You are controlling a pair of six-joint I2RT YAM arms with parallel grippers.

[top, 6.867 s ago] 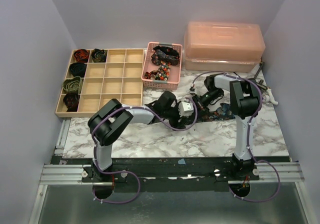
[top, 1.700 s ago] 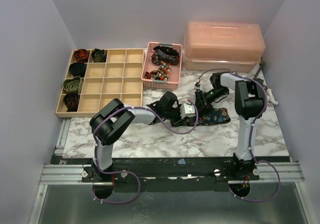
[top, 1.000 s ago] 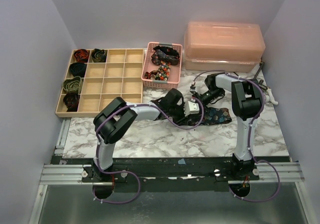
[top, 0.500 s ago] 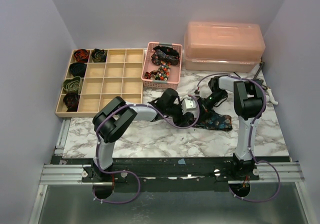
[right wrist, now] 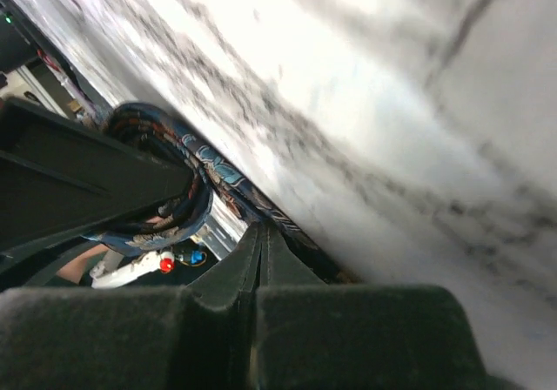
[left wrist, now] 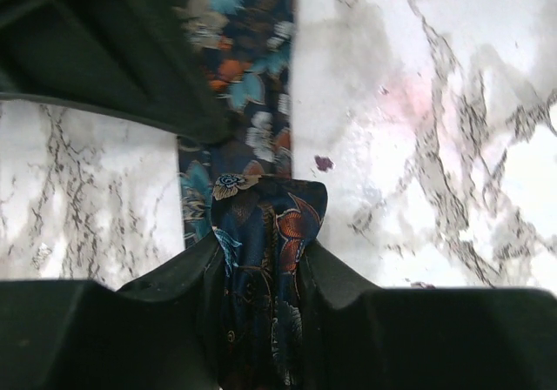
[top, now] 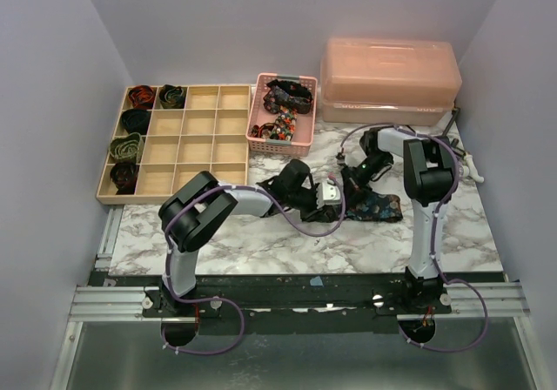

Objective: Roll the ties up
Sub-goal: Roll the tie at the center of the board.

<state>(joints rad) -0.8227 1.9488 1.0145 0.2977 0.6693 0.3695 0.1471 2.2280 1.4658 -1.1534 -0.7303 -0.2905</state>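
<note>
While navy-teal-orange floral fabric necktie (left wrist: pixel 248 103) lies stretched on white marble table (left wrist: pixel 435 129), left gripper (left wrist: pixel 261 259) clamps narrowly on its bunched, partly coiled end, likely so turns hold tight; right gripper (right wrist: pixel 261 233), jaws fully closed, seemingly pins strip alongside for tension.

Jaws closed, tips at curled floral tie (right wrist: pixel 213 172) on marble table (right wrist: pixel 392 103)
</note>
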